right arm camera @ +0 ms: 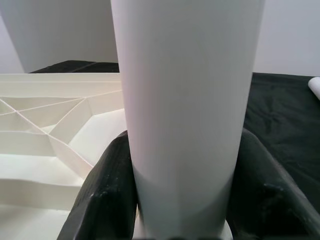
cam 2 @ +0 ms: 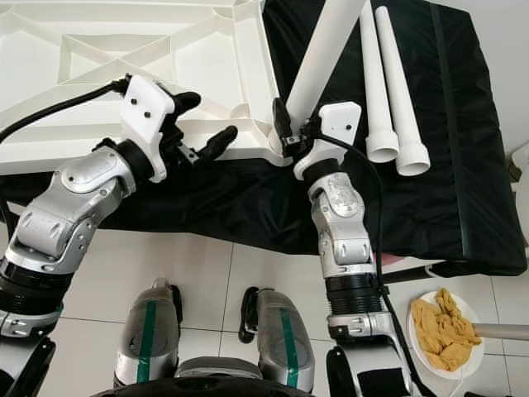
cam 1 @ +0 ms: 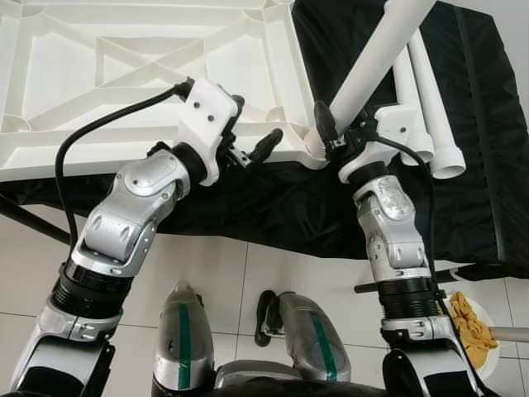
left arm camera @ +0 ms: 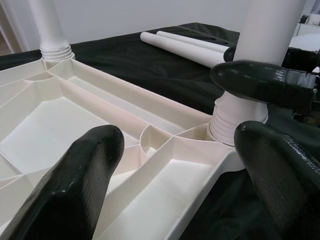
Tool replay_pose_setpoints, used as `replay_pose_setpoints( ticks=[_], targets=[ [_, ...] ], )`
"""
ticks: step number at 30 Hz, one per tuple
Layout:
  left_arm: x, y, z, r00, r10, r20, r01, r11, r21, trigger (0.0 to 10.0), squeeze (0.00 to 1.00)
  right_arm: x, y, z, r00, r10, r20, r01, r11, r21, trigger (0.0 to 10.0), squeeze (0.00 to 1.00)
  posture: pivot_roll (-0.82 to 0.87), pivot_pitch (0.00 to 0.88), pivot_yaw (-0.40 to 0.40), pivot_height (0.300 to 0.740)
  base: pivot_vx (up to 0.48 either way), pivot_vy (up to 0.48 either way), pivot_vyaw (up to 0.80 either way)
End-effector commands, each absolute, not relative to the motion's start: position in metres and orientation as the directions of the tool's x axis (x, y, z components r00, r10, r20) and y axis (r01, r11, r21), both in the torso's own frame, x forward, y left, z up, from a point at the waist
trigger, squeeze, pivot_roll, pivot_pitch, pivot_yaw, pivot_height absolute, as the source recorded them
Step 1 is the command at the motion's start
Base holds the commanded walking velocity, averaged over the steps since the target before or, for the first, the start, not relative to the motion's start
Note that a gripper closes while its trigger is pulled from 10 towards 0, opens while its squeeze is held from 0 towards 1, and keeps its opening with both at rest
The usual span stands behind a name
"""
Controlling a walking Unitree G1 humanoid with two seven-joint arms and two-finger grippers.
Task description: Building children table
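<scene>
Right gripper [cam 2: 291,131] fingers are clasping the light, stiff, smooth leg [cam 2: 322,58] near its threaded base; left gripper [cam 1: 252,149] fingers are spreading over the tabletop [cam 1: 124,74].

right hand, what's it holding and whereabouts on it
The right hand is shut around a white table leg, near its lower threaded end at the tabletop's corner socket. The left hand is open, holding nothing.
</scene>
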State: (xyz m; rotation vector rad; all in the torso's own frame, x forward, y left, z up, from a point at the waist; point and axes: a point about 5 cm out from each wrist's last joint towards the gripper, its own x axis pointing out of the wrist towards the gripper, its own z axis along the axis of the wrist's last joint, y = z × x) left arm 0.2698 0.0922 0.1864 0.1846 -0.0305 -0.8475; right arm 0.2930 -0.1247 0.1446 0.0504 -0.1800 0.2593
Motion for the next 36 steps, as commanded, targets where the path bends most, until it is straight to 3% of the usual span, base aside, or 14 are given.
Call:
replay_pose_setpoints(
  ticks=[1,13,18,25,36],
  targets=[
    [0.267,0.089,0.191,0.637,-0.770,-0.040,0.762,0.622,0.179,10.0,0.00,0.292,-0.136,0.115,0.984,0.172,0.038,-0.173,0.985,0.021,10.0,0.00,0.15,0.105,-0.103,0.740,0.000,0.000,0.00],
    [0.267,0.090,0.193,0.639,-0.769,-0.037,0.760,0.623,0.184,10.0,0.00,0.304,-0.171,0.110,0.991,-0.128,0.026,0.128,0.992,-0.013,10.0,0.00,0.16,0.103,-0.099,0.740,0.000,0.000,0.00],
    [0.267,0.090,0.193,0.639,-0.769,-0.037,0.760,0.623,0.185,10.0,0.00,0.304,-0.173,0.110,0.987,-0.161,0.029,0.162,0.987,-0.021,10.0,0.00,0.16,0.103,-0.099,0.740,0.000,0.000,0.00],
    [0.266,0.090,0.194,0.638,-0.769,-0.036,0.761,0.622,0.184,10.0,0.00,0.305,-0.192,0.105,0.926,-0.378,0.020,0.379,0.925,-0.031,10.0,0.00,0.16,0.105,-0.098,0.740,0.000,0.000,0.00],
    [0.266,0.090,0.195,0.639,-0.768,-0.032,0.759,0.624,0.184,10.0,0.00,0.305,-0.200,0.097,0.891,-0.452,-0.027,0.453,0.892,-0.003,10.0,0.00,0.16,0.105,-0.101,0.740,0.000,0.000,0.00]
  ],
)
